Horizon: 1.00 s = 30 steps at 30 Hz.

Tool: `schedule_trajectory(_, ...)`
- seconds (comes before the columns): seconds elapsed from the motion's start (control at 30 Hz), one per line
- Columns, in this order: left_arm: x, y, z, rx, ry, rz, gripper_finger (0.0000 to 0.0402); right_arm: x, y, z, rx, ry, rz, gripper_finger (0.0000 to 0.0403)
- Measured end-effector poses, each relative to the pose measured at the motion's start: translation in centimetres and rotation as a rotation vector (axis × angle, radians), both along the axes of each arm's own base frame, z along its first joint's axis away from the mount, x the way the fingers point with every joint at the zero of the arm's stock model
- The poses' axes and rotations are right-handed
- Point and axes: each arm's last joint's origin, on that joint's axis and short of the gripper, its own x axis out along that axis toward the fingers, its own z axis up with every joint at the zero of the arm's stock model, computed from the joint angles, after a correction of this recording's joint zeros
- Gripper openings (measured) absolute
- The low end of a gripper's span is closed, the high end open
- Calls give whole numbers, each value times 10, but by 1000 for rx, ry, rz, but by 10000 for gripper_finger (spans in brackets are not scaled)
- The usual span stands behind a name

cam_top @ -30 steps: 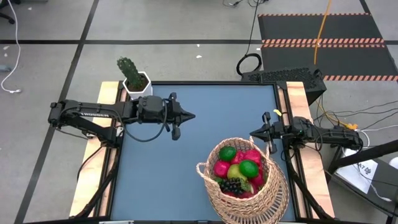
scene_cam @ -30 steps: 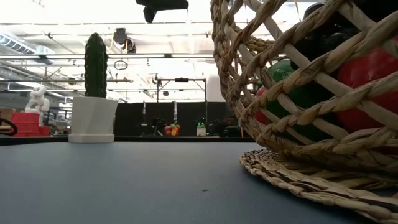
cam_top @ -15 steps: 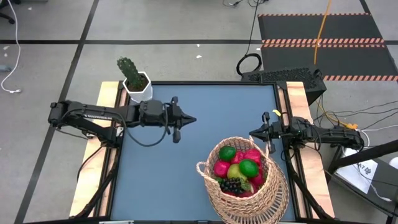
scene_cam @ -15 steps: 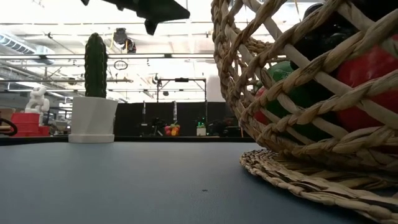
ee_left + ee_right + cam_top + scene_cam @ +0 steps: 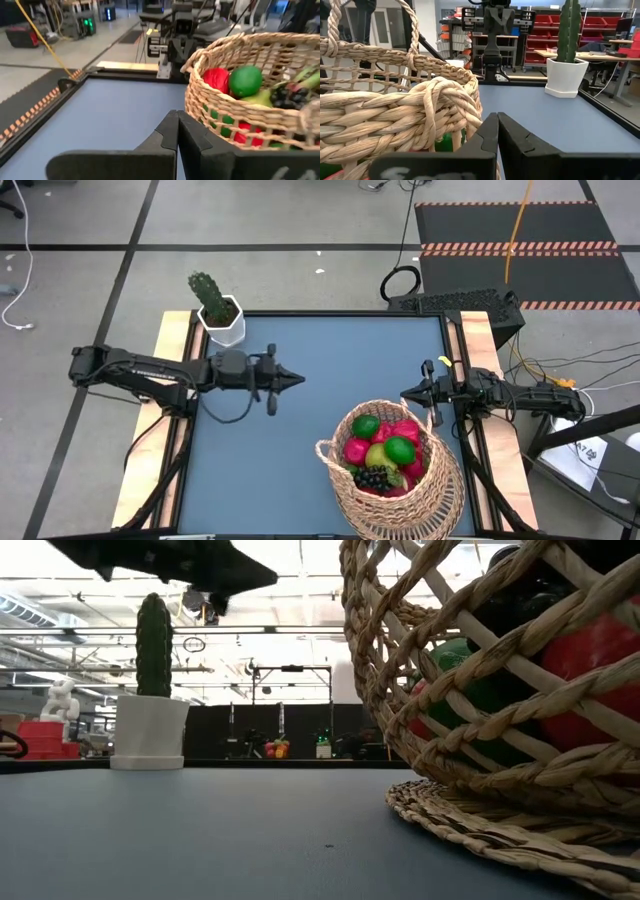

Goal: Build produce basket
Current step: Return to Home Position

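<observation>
**Operator:** Report the basket and its load.

**Robot:** The basket (image 5: 392,490) stands on the near right part of the table (image 5: 270,470). The fruit (image 5: 380,455) lies heaped inside it. The limes (image 5: 400,450) sit on top, the red apples (image 5: 357,450) beside them, and the grapes (image 5: 373,478) at the near side. I see no fruit on the table outside the basket, so I judge the loading complete.

**Operator:** State of the right gripper?

**Robot:** My right gripper (image 5: 405,398) hangs just beyond the basket's far rim, apart from it. Its fingers are pressed together and hold nothing. A closed tip is narrow, so I judge it less likely to snag the weave this close to the rim.

**Operator:** And the left?

**Robot:** My left gripper (image 5: 298,378) hangs above the left middle of the table, well apart from the basket and pointing toward it. Its fingers are likewise pressed together and empty. The arm reaches in from the table's left side, well above the tabletop.

**Operator:** Anything farther back?

**Robot:** The potted cactus (image 5: 214,305) stands at the far left corner. It is not part of the load, and both arms are clear of it.
</observation>
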Motion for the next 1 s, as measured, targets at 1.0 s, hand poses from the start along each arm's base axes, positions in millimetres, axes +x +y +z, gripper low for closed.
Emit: schedule_trajectory(1.0, -109, -2, -75, -109, -134, 40, 1, 1, 0, 1, 0, -3, 0, 0)
